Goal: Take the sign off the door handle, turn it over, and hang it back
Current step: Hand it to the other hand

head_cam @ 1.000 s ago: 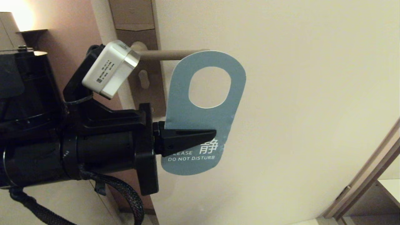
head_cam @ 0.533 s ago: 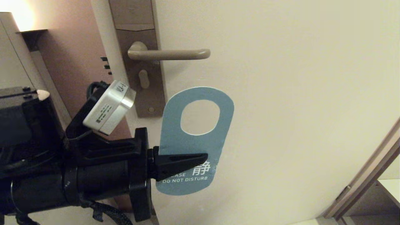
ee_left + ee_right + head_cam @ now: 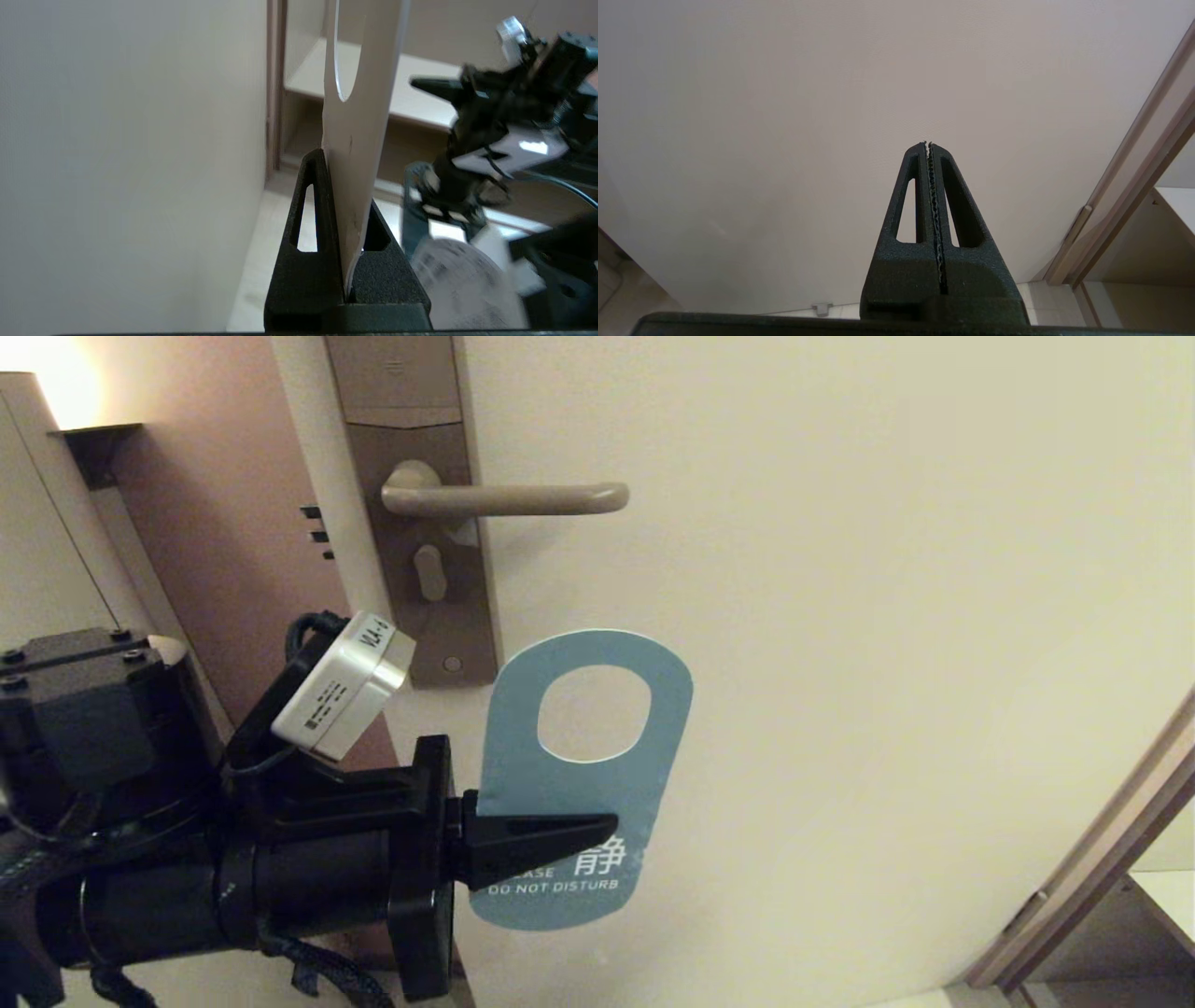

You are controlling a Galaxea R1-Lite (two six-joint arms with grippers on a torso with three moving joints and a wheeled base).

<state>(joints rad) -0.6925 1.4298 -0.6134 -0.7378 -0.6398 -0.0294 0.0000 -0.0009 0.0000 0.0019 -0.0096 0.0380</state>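
sign (image 3: 581, 784) blue side out, below door handle (image 3: 509, 499) | left hand (image 3: 560, 840) clamps it | right hand (image 3: 930, 149) closed, empty

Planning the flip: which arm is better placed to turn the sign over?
Left: the left gripper already clamps the sign below the door handle. The right gripper is shut, empty, away.

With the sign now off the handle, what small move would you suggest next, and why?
Probably roll the left hand to turn the sign over. It hangs clear below the door handle, pinched at its lower part, blue "DO NOT DISTURB" face toward the head camera. The right hand is shut and holds nothing.
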